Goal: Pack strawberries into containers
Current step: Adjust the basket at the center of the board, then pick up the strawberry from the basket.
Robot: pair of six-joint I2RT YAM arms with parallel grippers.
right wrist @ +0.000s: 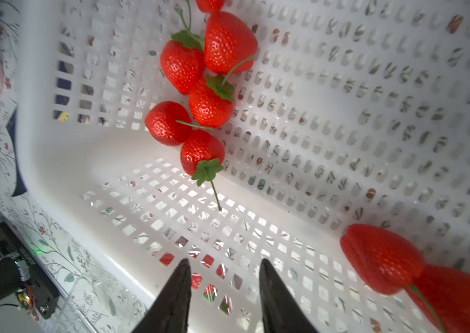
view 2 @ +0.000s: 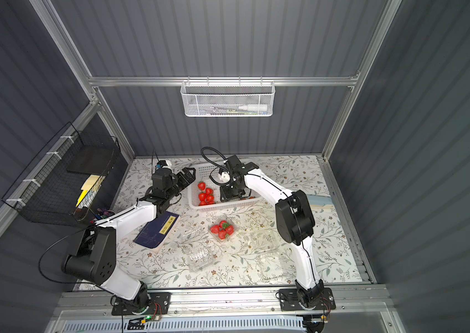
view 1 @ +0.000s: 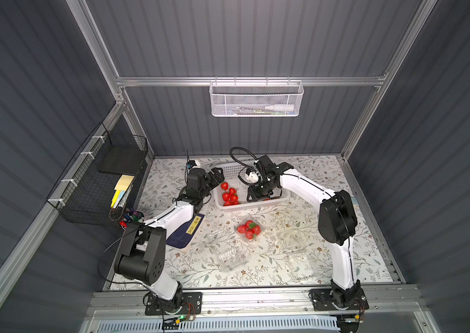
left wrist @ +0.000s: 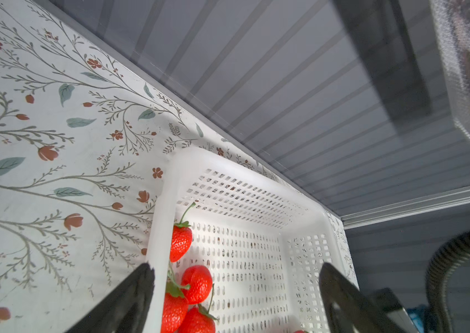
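Several red strawberries lie at the left end of a white perforated basket. My left gripper hangs open above that end, one finger outside the rim, with strawberries below. My right gripper is down inside the basket, open and holding nothing; two strawberries lie beside it and a cluster farther off. One clear container holds several strawberries. Two others stand empty.
A dark blue book lies under the left arm. A black wire rack hangs on the left wall, with a pen cup below it. A white mesh basket hangs on the back wall.
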